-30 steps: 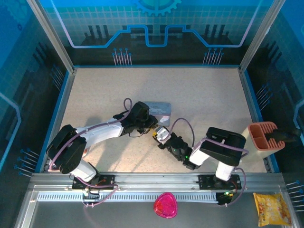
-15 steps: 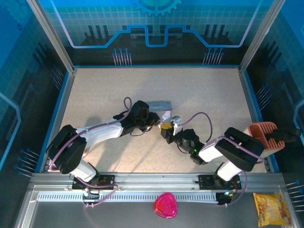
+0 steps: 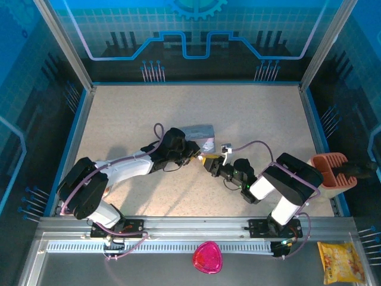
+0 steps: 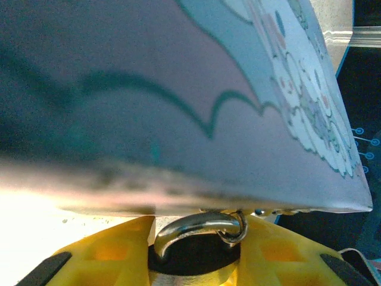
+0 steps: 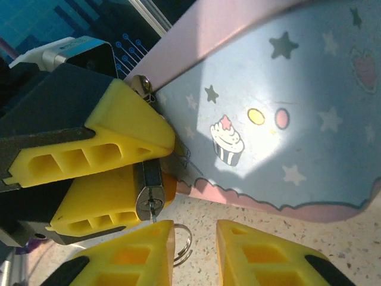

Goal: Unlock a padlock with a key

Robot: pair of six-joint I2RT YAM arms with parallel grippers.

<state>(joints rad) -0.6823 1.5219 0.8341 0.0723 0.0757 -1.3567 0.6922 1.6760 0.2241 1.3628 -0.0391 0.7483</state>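
The padlock (image 5: 148, 189) is clamped between the yellow fingers (image 5: 119, 140) of my left gripper (image 3: 195, 152), keyhole end facing the right wrist camera. Its silvery shackle (image 4: 199, 227) shows in the left wrist view, pressed up against the pastel tin (image 4: 178, 101). The thin key (image 5: 153, 213) sticks out of the keyhole, and its ring (image 5: 183, 243) hangs below. My right gripper (image 5: 193, 232) sits just under the padlock, jaws apart, with its left finger (image 5: 128, 253) in front of the key's head and the ring in the gap.
The cartoon-printed tin (image 3: 199, 132) lies on the table right behind both grippers. A salmon-coloured holder (image 3: 329, 170) stands at the right edge. A pink object (image 3: 207, 257) and a yellow snack bag (image 3: 340, 262) lie in front of the arm bases.
My right gripper has moved slightly to the right to the padlock, and its elbow has swung out to the right. The left arm has held still with the padlock.
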